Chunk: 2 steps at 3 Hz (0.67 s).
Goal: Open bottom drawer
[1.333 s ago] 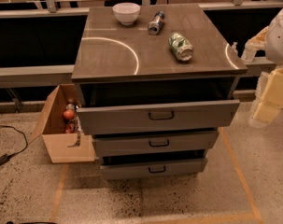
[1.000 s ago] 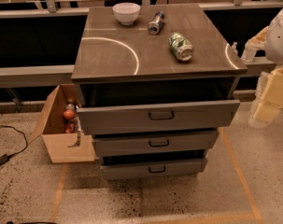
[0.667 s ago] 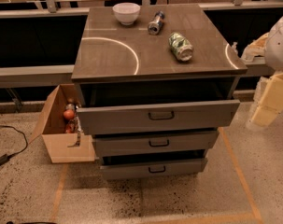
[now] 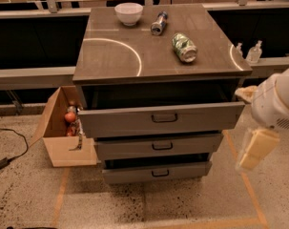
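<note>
Down left of gripper [image 4: 245, 93], bottom drawer [image 4: 158, 172]

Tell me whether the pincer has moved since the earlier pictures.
Yes. The pincer has dropped, but is still higher than the middle drawer, right of the cabinet, above the bottom drawer.

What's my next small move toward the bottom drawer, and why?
Probably swing the gripper left and down toward the handle of the bottom drawer: it hangs right of the cabinet, higher than the middle drawer, touching nothing.
</note>
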### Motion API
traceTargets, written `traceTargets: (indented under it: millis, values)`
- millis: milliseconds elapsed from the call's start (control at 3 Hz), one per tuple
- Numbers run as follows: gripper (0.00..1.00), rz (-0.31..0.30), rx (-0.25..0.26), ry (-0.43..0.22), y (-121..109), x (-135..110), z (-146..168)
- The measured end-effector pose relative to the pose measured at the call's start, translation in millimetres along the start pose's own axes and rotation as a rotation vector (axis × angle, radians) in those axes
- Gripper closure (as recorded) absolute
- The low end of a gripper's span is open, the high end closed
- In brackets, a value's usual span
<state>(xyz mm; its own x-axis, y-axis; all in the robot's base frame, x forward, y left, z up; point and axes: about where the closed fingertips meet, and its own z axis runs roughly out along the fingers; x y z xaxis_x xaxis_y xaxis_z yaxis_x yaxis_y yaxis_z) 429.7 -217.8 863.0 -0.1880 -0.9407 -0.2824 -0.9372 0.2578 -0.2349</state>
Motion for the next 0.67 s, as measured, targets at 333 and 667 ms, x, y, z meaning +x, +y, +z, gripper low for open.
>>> traceTargets:
  millis: [333, 667]
  values:
    - [0.00, -0.046, -0.022, -0.039, 33.0, 19.4, 63.5]
    - [0.00, -0.092, -0.031, -0.085, 47.9, 35.6, 155.7]
